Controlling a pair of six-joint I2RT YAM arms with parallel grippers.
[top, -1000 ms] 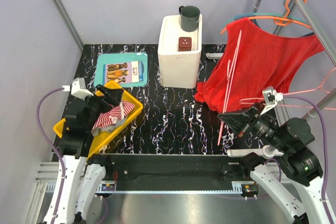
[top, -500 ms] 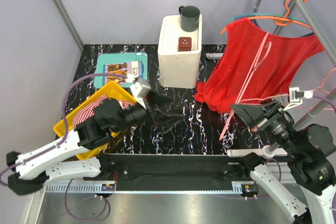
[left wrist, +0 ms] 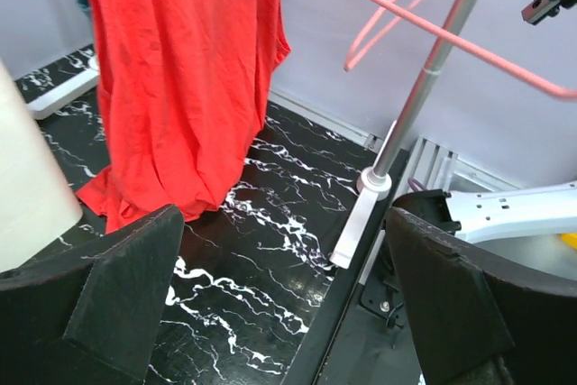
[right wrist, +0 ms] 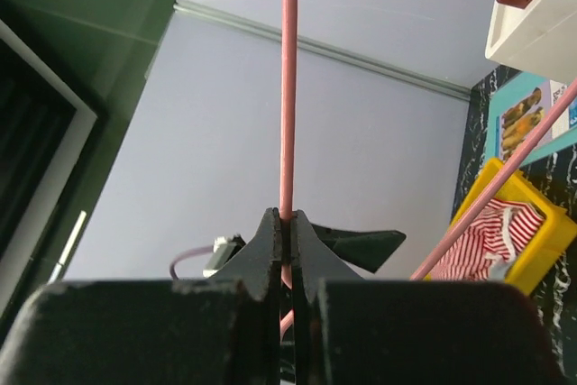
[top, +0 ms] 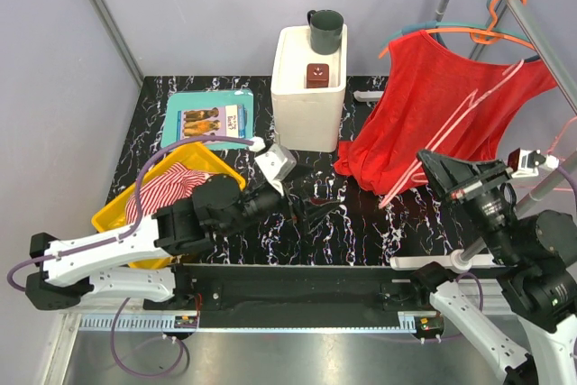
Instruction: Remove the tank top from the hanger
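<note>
The red tank top [top: 433, 105] hangs on an orange hanger [top: 491, 35] from the rack rail at the back right. Its hem reaches the table. It also shows in the left wrist view [left wrist: 180, 69]. My right gripper [top: 433, 167] is shut on a separate thin pink hanger [top: 455, 123] and holds it in front of the tank top. In the right wrist view the pink wire [right wrist: 288, 87] is pinched between the closed jaws of the gripper [right wrist: 288, 223]. My left gripper [top: 320, 209] is open and empty over the table's middle, left of the hem; its jaws are wide apart in its own view [left wrist: 288, 313].
A white box [top: 308, 87] with a dark green mug [top: 325, 31] stands at the back centre. A teal tray with a booklet [top: 209, 119] and a yellow bin [top: 167, 191] with striped cloth are at the left. The rack rail [top: 532, 33] and its pole [left wrist: 424, 87] stand at the right.
My left arm swung out from the yellow bin to the table's middle, toward the tank top. My right gripper rose and moved right, tilting the pink hanger it holds.
</note>
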